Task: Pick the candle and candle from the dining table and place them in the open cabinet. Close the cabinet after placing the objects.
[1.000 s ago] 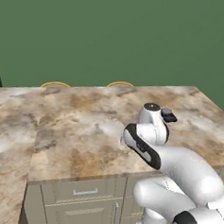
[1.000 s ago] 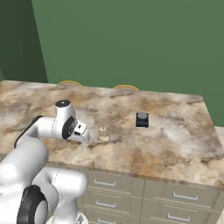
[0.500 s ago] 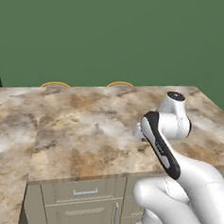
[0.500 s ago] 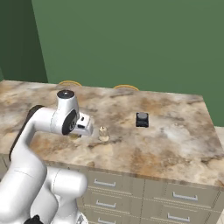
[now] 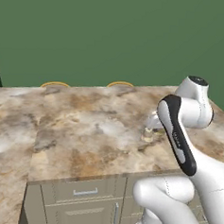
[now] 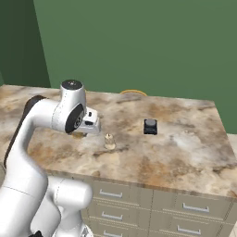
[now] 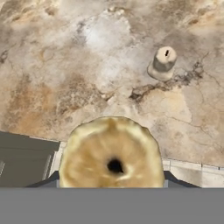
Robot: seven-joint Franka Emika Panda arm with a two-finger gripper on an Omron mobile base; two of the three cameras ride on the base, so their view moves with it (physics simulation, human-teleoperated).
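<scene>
Your end effector point(image 7: 112, 186) is clamped on the golden-brown candle point(image 7: 112, 155), held above the table point(image 6: 185, 152) near its front edge. Just beyond, the cream candle point(image 7: 163, 62) stands upright on the marble, and farther off sits a small black box point(image 6: 150, 126)

We are in a home kitchen or dining area: a wide island with a marbled brown-and-white stone top point(image 6: 185, 139) stands on grey-beige drawer fronts point(image 6: 194, 209) with silver bar pulls. Beyond the jaws, a plain green wall point(image 6: 139, 46) rises, and two curved wooden chair backs point(image 5: 120, 84) peek over the slab's far edge.
</scene>
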